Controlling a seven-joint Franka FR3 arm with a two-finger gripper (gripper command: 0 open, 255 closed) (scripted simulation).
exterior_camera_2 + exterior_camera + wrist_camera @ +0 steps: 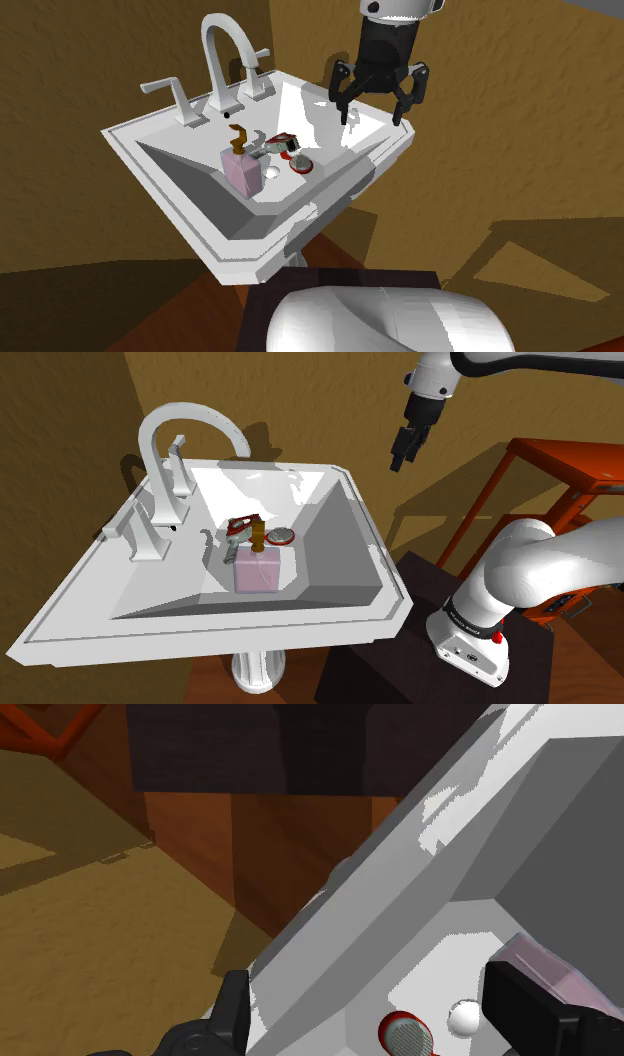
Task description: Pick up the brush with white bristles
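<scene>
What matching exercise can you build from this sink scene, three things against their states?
Things:
1. pink square soap bottle with brown pump
2. round red-rimmed brush with white bristles
3. black two-finger claw

States:
A. open, up in the air
B. standing upright in the white sink
C. lying flat on the sink's floor

Pairs: 1-B, 2-C, 3-A.
</scene>
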